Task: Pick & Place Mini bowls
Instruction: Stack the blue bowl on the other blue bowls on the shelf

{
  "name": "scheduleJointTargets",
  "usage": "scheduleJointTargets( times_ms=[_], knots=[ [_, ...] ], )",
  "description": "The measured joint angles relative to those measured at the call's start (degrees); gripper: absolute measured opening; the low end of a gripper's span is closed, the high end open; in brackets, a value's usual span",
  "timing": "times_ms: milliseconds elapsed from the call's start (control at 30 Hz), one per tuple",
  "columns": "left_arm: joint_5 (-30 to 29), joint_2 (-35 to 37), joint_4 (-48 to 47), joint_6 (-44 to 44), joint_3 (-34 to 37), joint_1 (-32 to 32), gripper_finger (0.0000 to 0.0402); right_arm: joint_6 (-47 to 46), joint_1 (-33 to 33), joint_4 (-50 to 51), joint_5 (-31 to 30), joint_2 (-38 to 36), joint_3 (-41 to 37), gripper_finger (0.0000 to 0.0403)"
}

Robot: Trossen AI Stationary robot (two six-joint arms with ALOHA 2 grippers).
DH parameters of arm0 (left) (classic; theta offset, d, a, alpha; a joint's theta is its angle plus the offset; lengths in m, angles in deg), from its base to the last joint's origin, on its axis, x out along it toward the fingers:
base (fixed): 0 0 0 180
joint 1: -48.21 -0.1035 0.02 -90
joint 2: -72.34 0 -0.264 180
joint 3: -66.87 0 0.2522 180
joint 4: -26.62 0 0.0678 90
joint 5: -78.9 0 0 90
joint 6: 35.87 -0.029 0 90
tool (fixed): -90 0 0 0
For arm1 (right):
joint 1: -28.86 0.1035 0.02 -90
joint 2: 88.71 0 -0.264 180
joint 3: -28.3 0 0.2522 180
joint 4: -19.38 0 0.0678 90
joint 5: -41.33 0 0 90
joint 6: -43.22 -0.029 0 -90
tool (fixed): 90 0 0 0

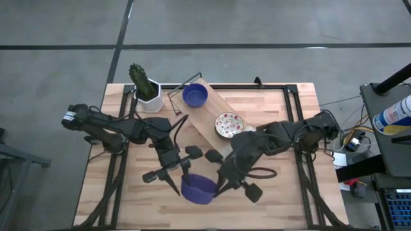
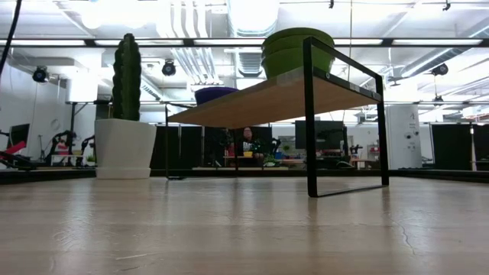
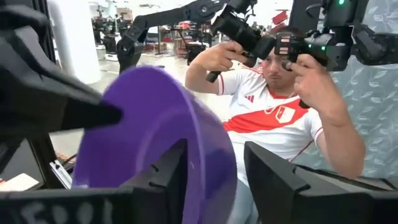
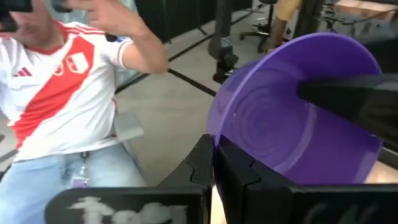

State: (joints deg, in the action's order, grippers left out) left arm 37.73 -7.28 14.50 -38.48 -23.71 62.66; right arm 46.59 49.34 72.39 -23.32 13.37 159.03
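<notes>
Only the right gripper grips one blue bowl [image 1: 198,188] at the table's 6 o'clock edge: left gripper [image 1: 183,173] still open, closing around its 10 o'clock rim, right gripper [image 1: 221,183] clamped on its 3 o'clock rim. A second blue bowl [image 1: 194,95] and a speckled bowl [image 1: 228,124] rest on the wooden shelf [image 1: 205,115].

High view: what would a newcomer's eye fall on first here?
A blue bowl held by the right gripper, the left still open at its rim, at the table's near edge. Behind it, a wooden shelf carries another blue bowl and a speckled bowl, beside a potted cactus.
</notes>
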Motion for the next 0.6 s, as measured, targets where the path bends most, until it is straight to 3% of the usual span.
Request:
scheduleJointTargets(
  times_ms=[133,300,600],
  knots=[
    [0.11,0.16,-0.47,0.02,0.0,-0.14,0.0106,-0.16,-0.08,0.02,0.49,-0.21,0.0,0.0008],
    [1.34,0.2,-1.8,-1.08,0.0,-0.05,0.0021,-0.15,-0.22,0.08,0.38,-0.32,0.0,0.0009],
    [1.02,0.34,-5.28,-1.8,-0.07,-0.87,0.0003,-3.11,-0.3,0.09,-1.56,-0.41,0.0,0.0032]
  ],
)
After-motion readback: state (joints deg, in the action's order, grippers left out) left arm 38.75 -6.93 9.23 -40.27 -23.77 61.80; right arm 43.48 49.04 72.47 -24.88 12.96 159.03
